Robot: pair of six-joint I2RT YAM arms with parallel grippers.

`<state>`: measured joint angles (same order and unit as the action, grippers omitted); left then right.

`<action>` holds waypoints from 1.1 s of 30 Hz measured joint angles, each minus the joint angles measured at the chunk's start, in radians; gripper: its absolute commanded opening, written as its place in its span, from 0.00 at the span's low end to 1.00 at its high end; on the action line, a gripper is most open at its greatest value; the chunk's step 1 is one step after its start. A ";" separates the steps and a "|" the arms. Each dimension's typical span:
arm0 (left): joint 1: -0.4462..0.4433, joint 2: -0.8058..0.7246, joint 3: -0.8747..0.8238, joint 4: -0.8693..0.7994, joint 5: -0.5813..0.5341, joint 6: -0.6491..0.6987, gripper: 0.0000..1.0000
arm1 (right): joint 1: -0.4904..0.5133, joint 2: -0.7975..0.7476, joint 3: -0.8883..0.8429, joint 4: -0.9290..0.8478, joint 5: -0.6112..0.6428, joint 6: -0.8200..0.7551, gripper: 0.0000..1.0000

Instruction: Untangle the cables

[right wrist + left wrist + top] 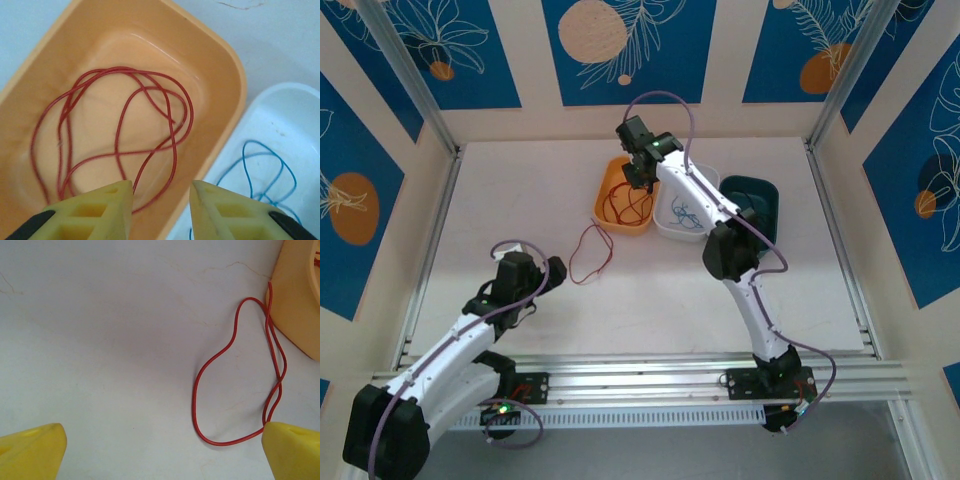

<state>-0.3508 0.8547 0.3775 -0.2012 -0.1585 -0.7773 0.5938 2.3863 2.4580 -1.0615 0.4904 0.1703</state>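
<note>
Two thin red cables (194,400) in loops, one blue cable (244,165)

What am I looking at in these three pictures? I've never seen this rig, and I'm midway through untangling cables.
Two robot arms are bolted at the near edge of the table, each ending in a two-finger gripper. The wide picture comes from a fixed camera above and behind them. The other two come from cameras on the wrists, so the yellow shapes at the bottom are each gripper's own fingers. The left gripper is open over the table, beside a loose red cable loop that runs up to the orange bin. The right gripper is open above that bin, which holds more red cable. Next to it, a white bin holds blue cable. A dark bin is partly hidden by the right arm. Neither gripper holds anything.
</note>
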 measured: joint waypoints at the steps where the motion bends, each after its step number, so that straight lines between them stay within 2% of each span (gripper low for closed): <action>1: 0.000 0.003 0.000 0.000 0.000 0.000 1.00 | 0.007 -0.029 -0.024 -0.003 0.000 0.014 0.35; 7: 0.000 0.026 0.000 0.008 0.000 0.000 1.00 | 0.076 -0.186 -0.213 -0.021 -0.053 0.123 0.35; 12: 0.000 0.053 0.000 0.033 0.007 0.000 1.00 | 0.132 -0.217 -0.358 -0.029 -0.084 0.219 0.35; 20: 0.000 0.213 0.048 0.083 0.081 0.061 0.84 | 0.193 -0.241 -0.546 0.000 -0.117 0.311 0.40; 24: 0.000 0.355 0.160 0.079 0.122 0.130 0.79 | 0.192 -0.301 -0.609 0.031 -0.127 0.335 0.43; 29: -0.001 0.552 0.335 0.058 0.159 0.212 0.63 | 0.188 -0.380 -0.674 0.082 -0.129 0.358 0.49; 33: -0.011 0.668 0.430 0.040 0.175 0.264 0.59 | 0.182 -0.424 -0.740 0.119 -0.130 0.371 0.50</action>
<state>-0.3614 1.5227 0.8070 -0.1616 0.0166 -0.5129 0.7761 1.9625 1.7180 -0.9421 0.3603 0.5415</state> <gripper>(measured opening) 0.613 0.497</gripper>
